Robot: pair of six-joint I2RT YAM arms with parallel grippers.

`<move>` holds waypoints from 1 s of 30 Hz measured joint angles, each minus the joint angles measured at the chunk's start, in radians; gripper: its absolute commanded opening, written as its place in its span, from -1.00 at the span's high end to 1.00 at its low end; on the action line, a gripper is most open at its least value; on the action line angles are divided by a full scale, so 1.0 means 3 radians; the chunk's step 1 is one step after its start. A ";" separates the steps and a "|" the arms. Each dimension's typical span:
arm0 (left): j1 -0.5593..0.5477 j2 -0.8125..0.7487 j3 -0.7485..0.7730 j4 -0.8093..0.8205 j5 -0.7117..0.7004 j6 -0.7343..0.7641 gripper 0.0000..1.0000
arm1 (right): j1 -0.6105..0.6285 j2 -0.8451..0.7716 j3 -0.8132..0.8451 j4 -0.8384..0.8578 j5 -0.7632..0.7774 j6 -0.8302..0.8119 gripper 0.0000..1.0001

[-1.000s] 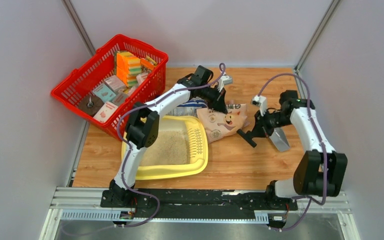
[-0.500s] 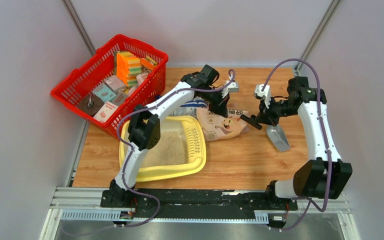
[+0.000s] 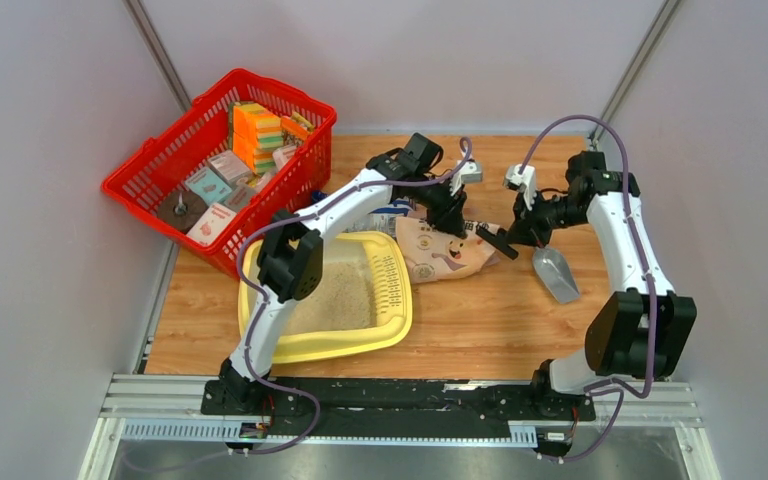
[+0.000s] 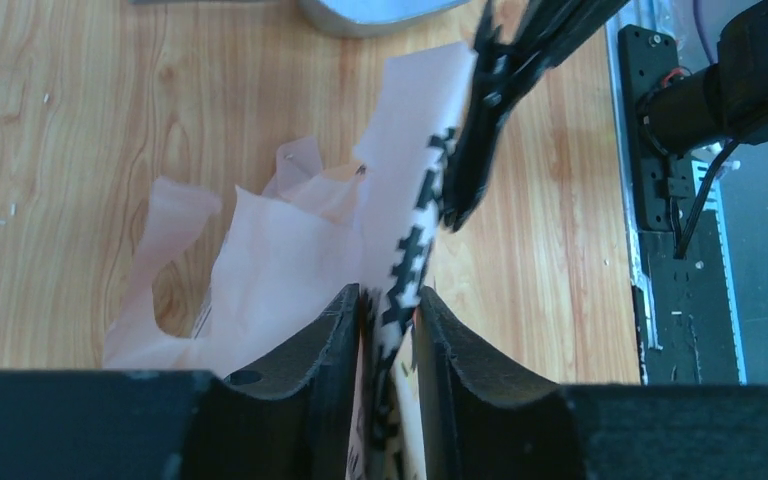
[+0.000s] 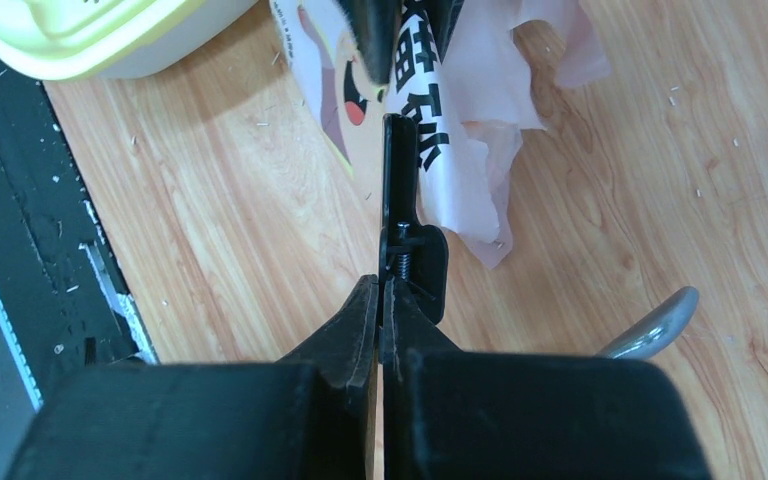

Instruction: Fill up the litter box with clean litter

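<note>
While only the top view shows it, one red basket (image 3: 150,165) of packets is seen far-left of the one litter box (image 3: 400,312), which is part-filled with clean litter (image 3: 345,290). Right of the box, one tan bag (image 3: 440,255) is lying, edge between the narrowly parted jaws of the left gripper (image 4: 388,300); grip cannot be told. One black clip (image 5: 397,180) is clamped by the right gripper (image 5: 380,290). One scoop (image 3: 557,273) is farthest right.

Litter box (image 3: 340,346) glossy plastic; table (image 3: 490,320) wood; scoop (image 3: 557,273) metal; bag (image 3: 440,256) paper; tool (image 5: 392,170) matt black.

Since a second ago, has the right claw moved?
Yes. In the top view the right claw has moved up toward the table's far edge.
</note>
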 measured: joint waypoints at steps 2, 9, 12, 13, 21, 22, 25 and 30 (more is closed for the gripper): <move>-0.0023 0.0000 -0.0025 0.0111 0.0039 -0.0038 0.17 | 0.0010 0.0037 -0.0020 0.0106 -0.0005 0.0078 1.00; -0.0058 0.0000 -0.0055 0.0309 0.0140 -0.0135 0.06 | 0.0031 0.0092 -0.0102 0.0413 -0.0031 0.0317 1.00; -0.0058 0.0000 -0.0075 0.0388 0.0167 -0.0210 0.22 | 0.0031 0.0092 -0.0142 0.0479 -0.0043 0.0392 1.00; -0.0058 0.0000 -0.0084 0.0422 0.0173 -0.0235 0.28 | 0.0031 0.0092 -0.0151 0.0491 -0.0048 0.0421 1.00; -0.0060 0.0000 -0.0216 0.0718 0.0186 -0.0502 0.84 | 0.0033 0.0085 -0.0253 0.0601 -0.0086 0.0538 1.00; -0.0060 0.0000 -0.0224 0.0731 0.0191 -0.0519 0.88 | 0.0033 0.0085 -0.0253 0.0603 -0.0085 0.0546 1.00; -0.0060 0.0000 -0.0238 0.0755 0.0205 -0.0537 1.00 | 0.0033 0.0085 -0.0253 0.0612 -0.0085 0.0573 0.79; -0.0065 0.0000 -0.0286 0.0813 0.0285 -0.0589 1.00 | -0.0039 0.0093 -0.0225 0.0608 -0.0112 0.0741 -0.06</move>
